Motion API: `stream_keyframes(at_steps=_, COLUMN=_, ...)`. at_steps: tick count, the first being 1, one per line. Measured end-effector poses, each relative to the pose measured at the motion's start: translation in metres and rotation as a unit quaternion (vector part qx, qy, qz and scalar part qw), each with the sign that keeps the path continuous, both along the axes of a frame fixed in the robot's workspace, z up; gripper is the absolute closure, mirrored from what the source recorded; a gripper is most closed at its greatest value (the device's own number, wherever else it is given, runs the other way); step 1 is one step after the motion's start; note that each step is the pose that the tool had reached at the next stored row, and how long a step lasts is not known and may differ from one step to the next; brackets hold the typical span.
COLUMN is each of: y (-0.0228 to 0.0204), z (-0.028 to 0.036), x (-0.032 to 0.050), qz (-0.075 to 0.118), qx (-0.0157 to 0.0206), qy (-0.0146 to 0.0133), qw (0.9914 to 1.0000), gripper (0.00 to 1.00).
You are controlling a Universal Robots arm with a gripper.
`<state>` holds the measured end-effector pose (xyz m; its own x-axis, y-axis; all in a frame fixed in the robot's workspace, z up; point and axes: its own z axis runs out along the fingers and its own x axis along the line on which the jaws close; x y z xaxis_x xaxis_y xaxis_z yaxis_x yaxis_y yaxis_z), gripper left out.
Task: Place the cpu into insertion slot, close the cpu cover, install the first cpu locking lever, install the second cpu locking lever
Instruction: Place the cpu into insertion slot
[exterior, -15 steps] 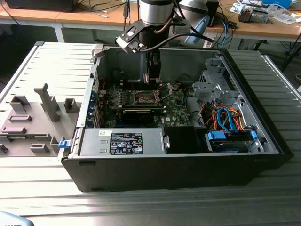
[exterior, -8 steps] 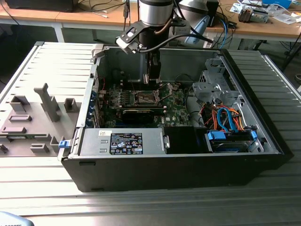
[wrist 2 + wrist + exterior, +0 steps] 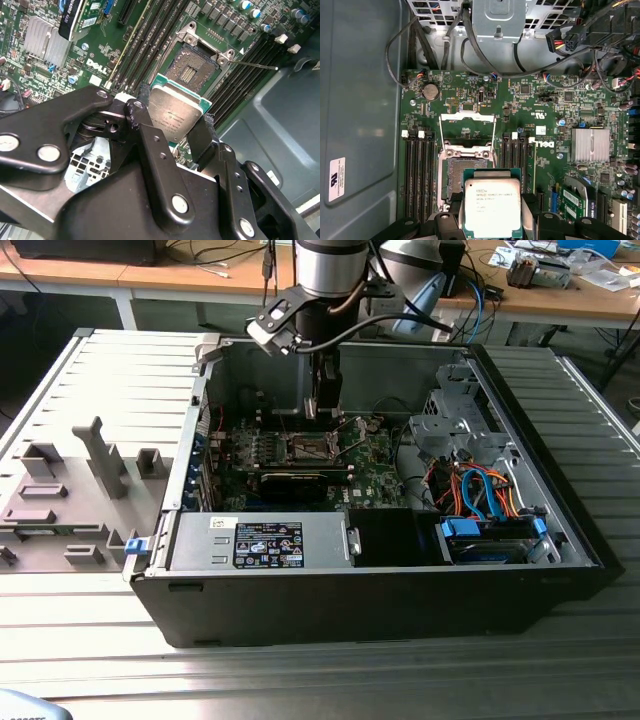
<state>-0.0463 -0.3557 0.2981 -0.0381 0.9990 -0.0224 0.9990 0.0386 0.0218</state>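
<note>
Ribbed metal tabletop [image 3: 100, 670] carries an open computer case [image 3: 380, 590] lying on its side, with wooden desks and loose cables behind it. Your arm reaches down into the case, and the gripper [image 3: 325, 400] hangs above the green board [image 3: 375, 465].

In both wrist views you can see the chip [image 3: 175, 112] clamped by two opposite edges between the black fingers [image 3: 145, 120], with its silver top facing the cameras. It is held clear of the board, close to the socket [image 3: 462, 172] but not seated in it. The socket's dark centre lies bare.

You will find the cover [image 3: 468, 116] swung open from one edge of the socket. Long black memory slots [image 3: 417, 170] flank the socket on both sides. In the second wrist view a thin wire lever [image 3: 255, 64] juts out from one corner of the socket, away from the chip.
</note>
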Motion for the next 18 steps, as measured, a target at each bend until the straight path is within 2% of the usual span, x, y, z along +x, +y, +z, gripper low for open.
stream_keyframes(at_steps=18, y=0.0, z=-0.0035, x=-0.0001, qz=-0.001, qx=-0.0004, qy=-0.0001, qw=1.0, gripper=0.45)
